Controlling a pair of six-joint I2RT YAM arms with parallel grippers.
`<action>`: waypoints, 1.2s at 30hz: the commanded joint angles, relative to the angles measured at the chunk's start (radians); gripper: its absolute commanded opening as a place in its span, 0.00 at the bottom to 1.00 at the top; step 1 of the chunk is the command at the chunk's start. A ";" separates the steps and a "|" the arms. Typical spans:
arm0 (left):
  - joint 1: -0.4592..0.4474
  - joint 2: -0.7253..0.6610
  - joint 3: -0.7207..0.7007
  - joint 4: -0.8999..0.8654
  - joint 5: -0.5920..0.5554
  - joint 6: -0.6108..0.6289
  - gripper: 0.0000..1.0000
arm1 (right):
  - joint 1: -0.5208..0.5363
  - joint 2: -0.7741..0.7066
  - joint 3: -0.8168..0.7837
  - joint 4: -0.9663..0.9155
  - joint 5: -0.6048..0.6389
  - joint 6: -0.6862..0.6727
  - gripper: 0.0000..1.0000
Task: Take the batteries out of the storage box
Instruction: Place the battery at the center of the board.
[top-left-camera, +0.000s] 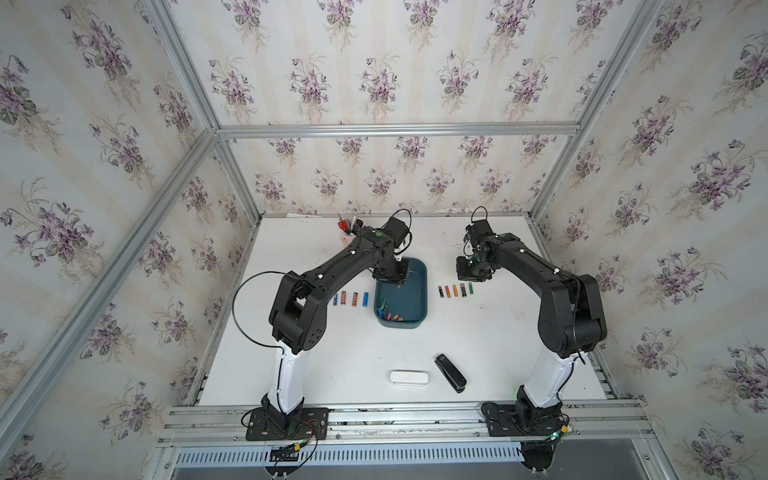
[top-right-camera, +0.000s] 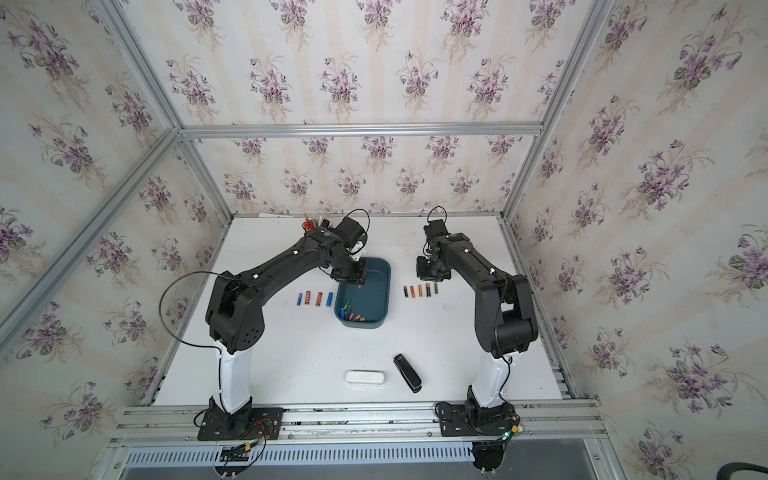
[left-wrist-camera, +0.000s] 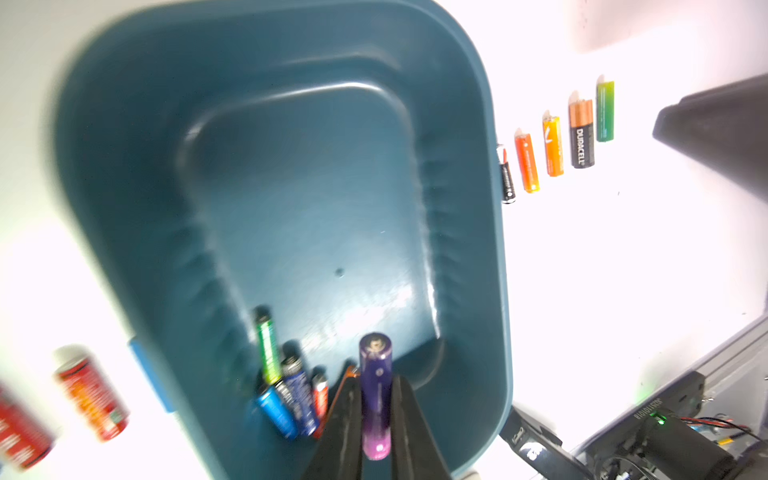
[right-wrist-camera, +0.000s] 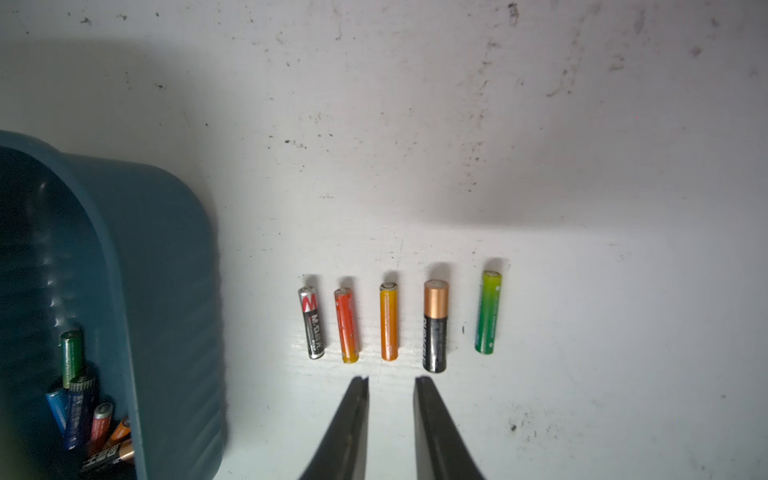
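Observation:
The storage box (top-left-camera: 411, 299) (top-right-camera: 378, 295) (left-wrist-camera: 311, 199) (right-wrist-camera: 158, 270) is a dark teal tub at mid-table. Several batteries (top-left-camera: 388, 313) (left-wrist-camera: 286, 390) (right-wrist-camera: 83, 395) lie heaped in its near left corner. My left gripper (top-left-camera: 397, 280) (left-wrist-camera: 376, 376) hangs over the box's far left part, shut on a purple battery (left-wrist-camera: 376, 395) that points out past the fingertips. Rows of several batteries lie on the table left (top-left-camera: 351, 298) and right (top-left-camera: 456, 290) (right-wrist-camera: 390, 320) of the box. My right gripper (top-left-camera: 473, 274) (right-wrist-camera: 391, 380) hovers over the right row, slightly open and holding nothing.
A pink cup (top-left-camera: 345, 237) of tools stands at the back, partly behind the left arm. A white oblong case (top-left-camera: 409, 377) and a black stapler (top-left-camera: 451, 372) lie near the table's front edge.

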 joint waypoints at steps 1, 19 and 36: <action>0.054 -0.067 -0.068 -0.001 0.002 0.011 0.16 | 0.002 0.007 0.015 0.005 -0.004 0.008 0.25; 0.449 -0.199 -0.420 0.045 -0.075 0.168 0.17 | 0.005 0.020 0.029 -0.007 0.005 0.005 0.25; 0.468 -0.077 -0.439 0.083 -0.132 0.207 0.17 | 0.006 0.036 0.039 -0.018 0.018 0.004 0.25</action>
